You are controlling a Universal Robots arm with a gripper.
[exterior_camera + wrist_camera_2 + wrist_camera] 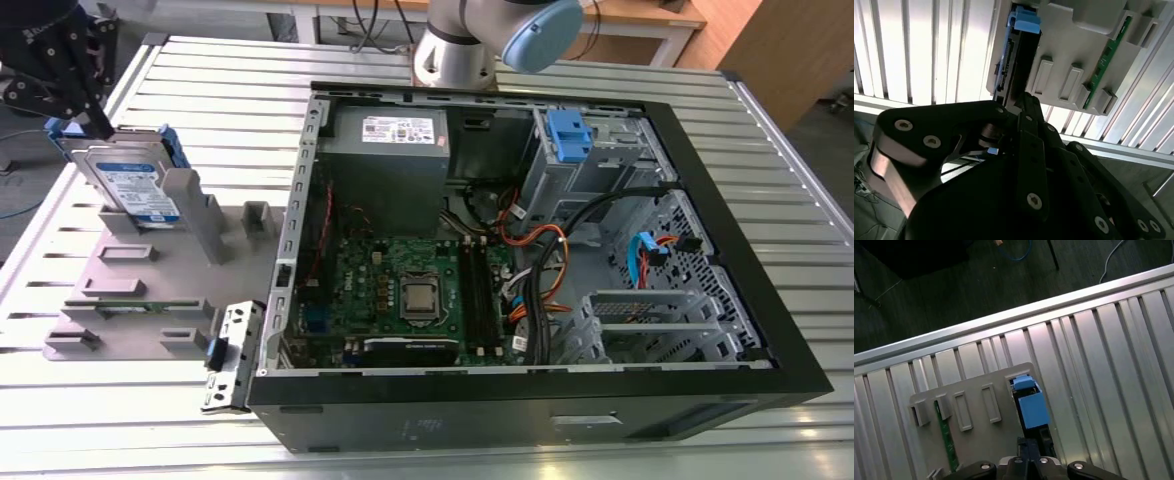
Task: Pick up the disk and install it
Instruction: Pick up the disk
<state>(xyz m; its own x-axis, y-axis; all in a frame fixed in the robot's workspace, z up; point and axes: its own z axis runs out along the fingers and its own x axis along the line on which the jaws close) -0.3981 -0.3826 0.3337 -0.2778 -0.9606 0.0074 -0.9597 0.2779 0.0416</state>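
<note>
My gripper (98, 127) hangs at the top edge of the disk (130, 186), above the grey fixture (144, 292). It is fully shut, with nothing in it. The disk stands on edge in a slot at the fixture's far corner, its labelled face showing in the exterior view. In the first wrist view its blue rail (1030, 406) runs along the fixture's (974, 390) edge. Bare table slats (1104, 365) lie open beyond that edge. The open computer case (534, 412) stands close on the fixture's other side. The slot hides the disk's lower part.
</note>
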